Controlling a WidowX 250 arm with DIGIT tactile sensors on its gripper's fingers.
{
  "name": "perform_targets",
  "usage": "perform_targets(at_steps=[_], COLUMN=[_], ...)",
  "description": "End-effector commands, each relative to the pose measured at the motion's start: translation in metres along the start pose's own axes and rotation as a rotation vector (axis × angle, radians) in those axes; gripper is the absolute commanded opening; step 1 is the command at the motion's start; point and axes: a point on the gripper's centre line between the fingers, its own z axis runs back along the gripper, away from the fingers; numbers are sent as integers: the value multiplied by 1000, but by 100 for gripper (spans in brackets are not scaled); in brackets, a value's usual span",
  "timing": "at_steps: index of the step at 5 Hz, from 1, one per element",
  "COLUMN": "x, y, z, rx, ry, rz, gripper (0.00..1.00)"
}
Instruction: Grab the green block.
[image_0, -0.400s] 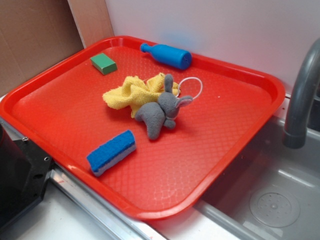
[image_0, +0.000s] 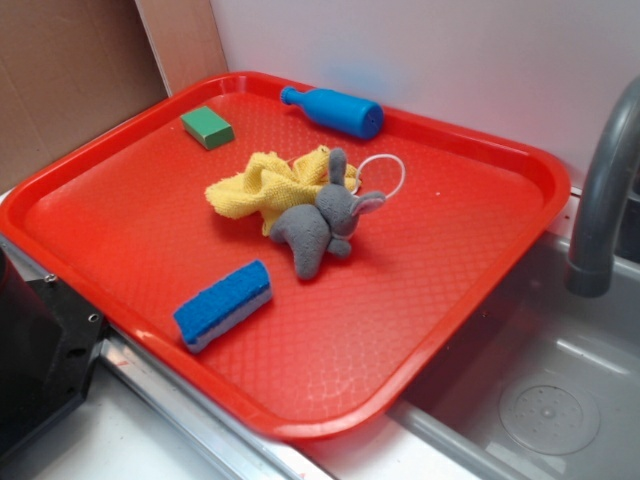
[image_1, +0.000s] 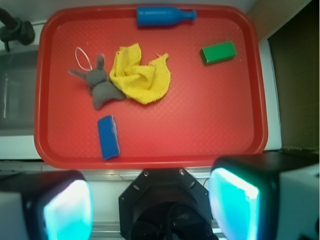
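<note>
Nothing on the red tray (image_0: 120, 190) has shifted since the earlier exterior frame; every item lies where it did, and the arm has not entered that view. The green block (image_0: 208, 127) rests flat near the tray's far left corner in the exterior view, apart from everything else, with bare tray surface around it. In the wrist view it sits toward the upper right (image_1: 218, 52). The gripper (image_1: 150, 202) hangs high above the tray's near edge, its two glowing pads spread wide at the bottom of the wrist view and holding nothing. A blue bottle (image_0: 333, 109) lies on its side along the far rim, near the block but not touching it. Mid-tray, a crumpled yellow cloth (image_0: 268, 183) is bunched against a grey plush toy (image_0: 318, 226) with a white loop. A blue-and-white sponge (image_0: 223, 304) lies closer to the near rim. A grey faucet (image_0: 603, 190) stands over the sink (image_0: 540, 390) beside the tray.
</note>
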Motion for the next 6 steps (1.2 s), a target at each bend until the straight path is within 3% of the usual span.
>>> perform_targets(at_steps=[1, 2, 3, 4, 5, 6], x=[20, 29, 45, 56, 69, 85], y=[27, 50, 71, 88, 106, 120], z=[-6, -20, -44, -65, -87, -112], rx=[5, 5, 31, 87, 188, 254], ry=[-86, -179, -230, -279, -321, -357], rz=[314, 560, 807, 1048, 1278, 1360], gripper=[100, 100, 100, 100, 100, 100])
